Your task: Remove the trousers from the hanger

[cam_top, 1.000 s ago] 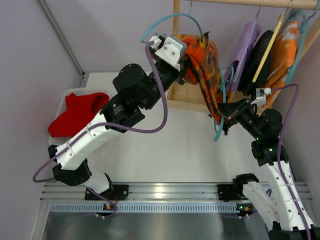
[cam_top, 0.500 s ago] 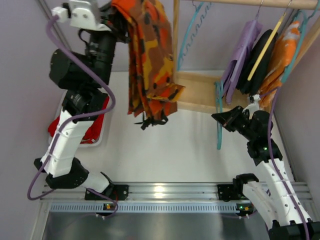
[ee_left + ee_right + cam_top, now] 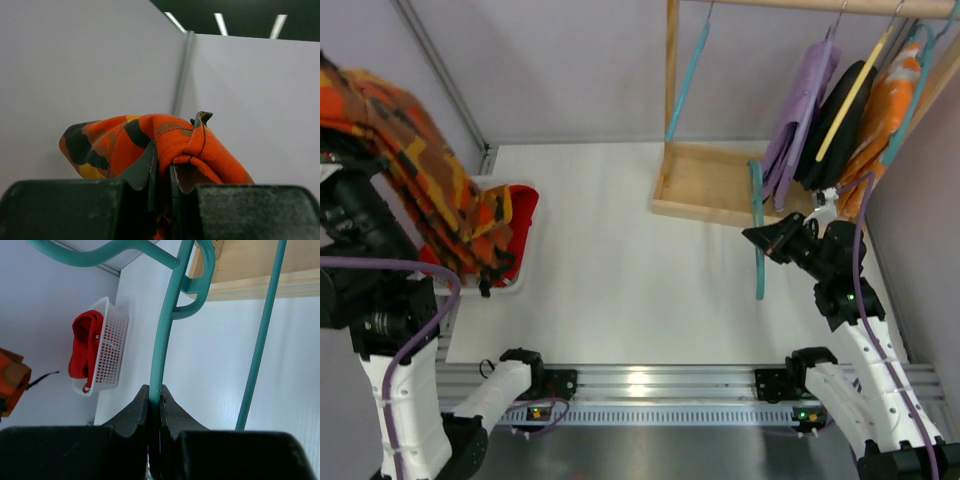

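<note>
The trousers [image 3: 430, 190] are hanging at the upper left of the top view, pinched tight in the left fingers [image 3: 141, 175], their long axis dropping toward the white basket [image 3: 112, 340] below. Well apart, at the right, the right fingers [image 3: 134, 412] are clamping the bare hanger [image 3: 758, 240].

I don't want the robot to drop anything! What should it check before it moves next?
1. Trousers off the hanger: ok.
2. Left fingers pinching the trousers: ok.
3. Right fingers shut on the hanger: ok.
4. Trousers right above the basket: cannot tell.
5. Room in the basket beside the red cloth: cannot tell.
</note>
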You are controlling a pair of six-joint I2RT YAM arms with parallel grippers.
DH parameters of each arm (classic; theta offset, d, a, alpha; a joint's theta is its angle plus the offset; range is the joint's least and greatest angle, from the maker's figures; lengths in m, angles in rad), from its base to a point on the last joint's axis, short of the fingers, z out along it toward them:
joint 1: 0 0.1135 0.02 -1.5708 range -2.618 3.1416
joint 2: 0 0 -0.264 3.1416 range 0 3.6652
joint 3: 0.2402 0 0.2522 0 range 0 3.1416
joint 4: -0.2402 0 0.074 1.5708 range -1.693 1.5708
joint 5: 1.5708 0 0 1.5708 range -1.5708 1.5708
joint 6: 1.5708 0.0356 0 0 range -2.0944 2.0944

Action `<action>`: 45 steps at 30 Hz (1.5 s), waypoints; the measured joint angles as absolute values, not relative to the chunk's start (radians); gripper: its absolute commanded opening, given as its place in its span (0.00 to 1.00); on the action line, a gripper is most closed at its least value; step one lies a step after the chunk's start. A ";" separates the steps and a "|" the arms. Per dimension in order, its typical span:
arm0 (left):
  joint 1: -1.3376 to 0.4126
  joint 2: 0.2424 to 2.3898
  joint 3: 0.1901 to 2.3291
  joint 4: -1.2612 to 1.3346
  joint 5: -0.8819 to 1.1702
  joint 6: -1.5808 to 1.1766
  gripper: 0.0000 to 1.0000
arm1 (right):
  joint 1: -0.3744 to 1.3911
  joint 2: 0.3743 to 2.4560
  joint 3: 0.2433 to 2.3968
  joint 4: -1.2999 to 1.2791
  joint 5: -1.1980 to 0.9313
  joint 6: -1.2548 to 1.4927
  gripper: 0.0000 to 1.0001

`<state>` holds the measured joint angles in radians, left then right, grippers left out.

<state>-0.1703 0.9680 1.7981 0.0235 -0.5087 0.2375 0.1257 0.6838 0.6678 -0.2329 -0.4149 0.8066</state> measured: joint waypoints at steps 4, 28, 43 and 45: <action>-0.011 0.818 1.625 0.041 -0.574 0.291 0.00 | 0.126 0.690 0.668 -0.233 -0.425 0.804 0.00; 0.398 0.665 1.271 -0.021 -0.650 0.338 0.00 | 0.126 0.760 0.669 -0.224 -0.484 0.799 0.00; 0.394 1.074 1.231 0.150 -0.528 0.334 0.00 | 0.126 0.853 0.700 -0.204 -0.505 0.788 0.00; 0.368 1.129 1.219 0.176 -0.514 0.336 0.00 | 0.126 0.856 0.710 -0.202 -0.511 0.786 0.00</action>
